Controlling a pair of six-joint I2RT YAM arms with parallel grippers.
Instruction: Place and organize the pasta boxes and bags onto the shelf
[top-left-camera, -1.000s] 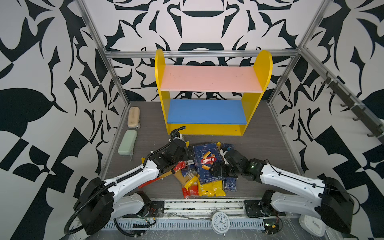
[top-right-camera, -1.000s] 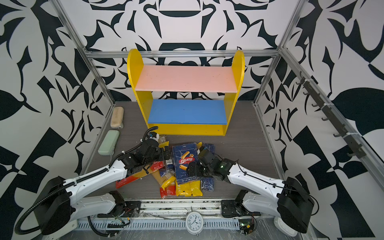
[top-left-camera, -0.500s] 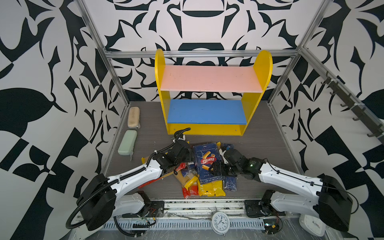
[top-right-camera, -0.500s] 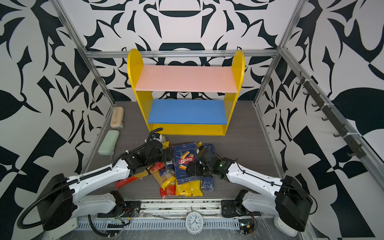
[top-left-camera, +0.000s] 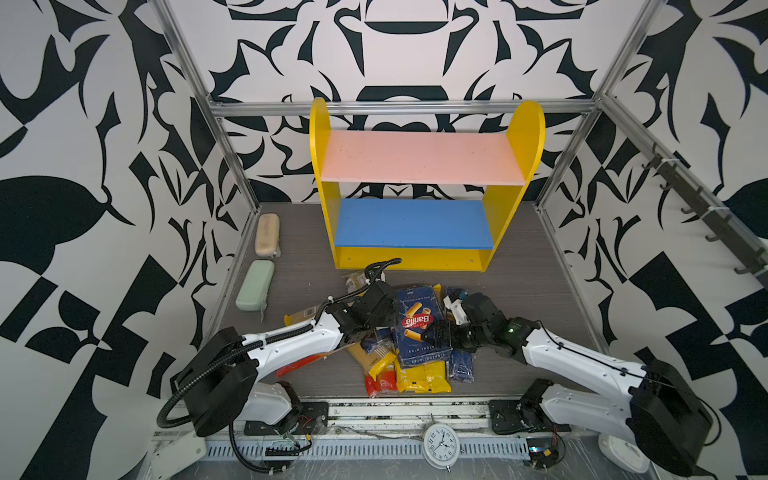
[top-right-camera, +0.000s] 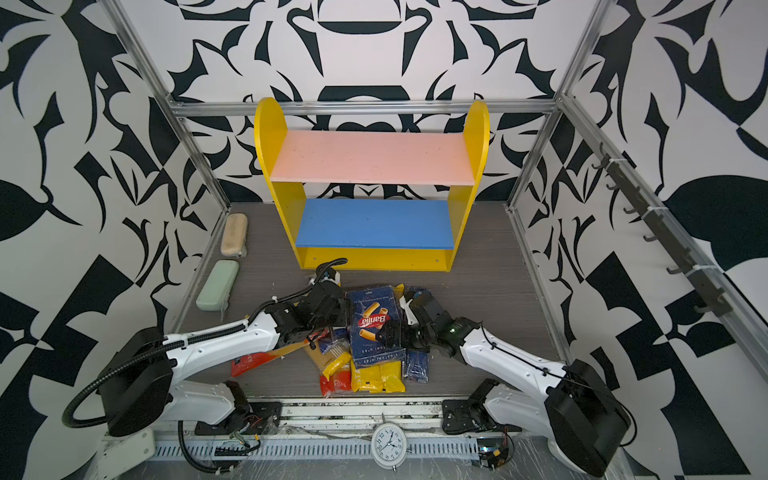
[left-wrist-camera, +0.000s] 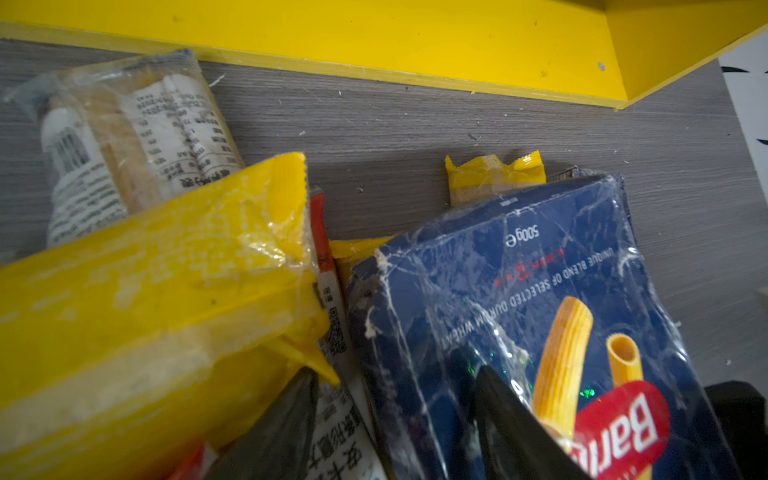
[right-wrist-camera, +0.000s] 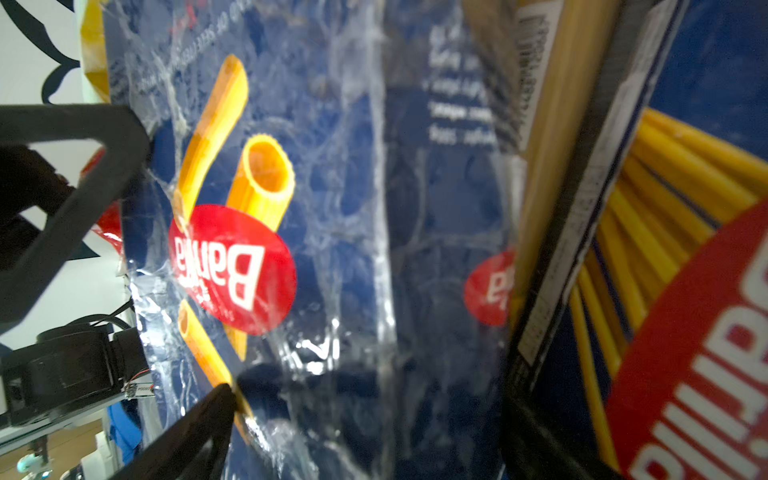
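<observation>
In both top views the wide Barilla box (top-left-camera: 419, 324) lies face up on the heap of bags (top-left-camera: 419, 376) toward six o'clock on the tabletop (top-left-camera: 540, 291). It is close in front of the shelf (top-left-camera: 415, 262) at twelve o'clock, whose two boards carry nothing yet. Over the last second the left hand (left-wrist-camera: 395, 382) has slid in from nine o'clock to the box's long edge, and its jaws have drawn in from wide to roughly half. In the left wrist view one finger (left-wrist-camera: 511, 415) lies over the printed face and the other drops beside that edge, so the edge sits between them. Whether they already pinch it I cannot tell. The right hand (right-wrist-camera: 370, 399) has stayed put at the box's three o'clock edge with its jaws spread as wide as they go. One finger is on the face and the other is down in the gap beside the narrow spaghetti box (right-wrist-camera: 685, 187); it appears to straddle the edge, not clamp it. The box itself has barely shifted. I read this as a two-handed pick-up being set up, with the left side closing first, so the task is still at its start. The wrinkled film on the box looks slippery, and the loose bags under it may shift when it lifts.
</observation>
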